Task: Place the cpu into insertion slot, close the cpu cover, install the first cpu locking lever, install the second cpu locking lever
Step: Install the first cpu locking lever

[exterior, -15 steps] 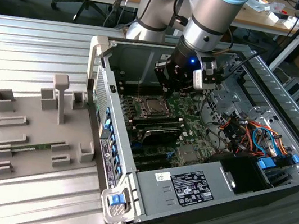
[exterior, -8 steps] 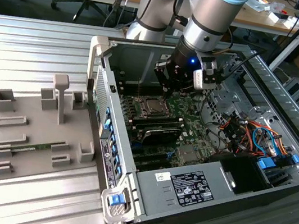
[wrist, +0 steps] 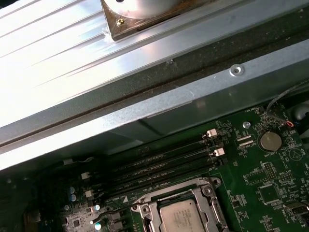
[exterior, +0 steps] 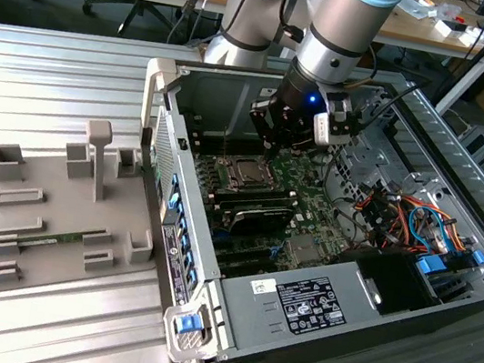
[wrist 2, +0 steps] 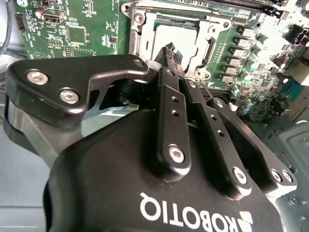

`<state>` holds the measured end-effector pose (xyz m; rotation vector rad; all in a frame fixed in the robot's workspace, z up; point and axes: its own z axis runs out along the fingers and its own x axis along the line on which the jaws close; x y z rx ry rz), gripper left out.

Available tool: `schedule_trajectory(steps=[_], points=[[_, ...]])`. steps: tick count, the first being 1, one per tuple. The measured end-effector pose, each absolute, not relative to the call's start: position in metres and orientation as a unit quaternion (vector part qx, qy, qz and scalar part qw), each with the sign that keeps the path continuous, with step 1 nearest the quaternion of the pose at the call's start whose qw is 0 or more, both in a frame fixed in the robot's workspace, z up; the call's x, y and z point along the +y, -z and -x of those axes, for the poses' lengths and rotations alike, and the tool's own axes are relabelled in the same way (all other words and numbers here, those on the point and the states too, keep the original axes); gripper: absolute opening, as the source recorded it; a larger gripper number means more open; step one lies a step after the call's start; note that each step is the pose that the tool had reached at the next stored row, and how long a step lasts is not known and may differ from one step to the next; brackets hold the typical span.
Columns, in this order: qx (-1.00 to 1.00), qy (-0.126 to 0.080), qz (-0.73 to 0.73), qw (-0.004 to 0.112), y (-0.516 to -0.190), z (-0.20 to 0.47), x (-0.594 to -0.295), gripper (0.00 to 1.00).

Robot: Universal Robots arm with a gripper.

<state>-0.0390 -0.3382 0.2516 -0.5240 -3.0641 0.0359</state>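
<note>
Cpu (wrist: 181, 218) lies flat in slot (wrist 2: 211, 44), metal top up. Gripper (wrist 2: 177, 63) hovers above, fingers closed together, empty.

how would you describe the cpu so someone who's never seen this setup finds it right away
In the exterior view, look inside the open computer case to the green motherboard, just beneath the gripper. The cpu is the small flat silvery-grey square framed in metal there, unlike the long black memory slots beside it in the first wrist view.
</note>
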Motion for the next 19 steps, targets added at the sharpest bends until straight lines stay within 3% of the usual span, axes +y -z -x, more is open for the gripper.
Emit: schedule_trajectory(steps=[19], points=[[-0.988, -0.012, 0.156, 0.016, -0.2517, 0.0390, -0.3382, 0.10]])
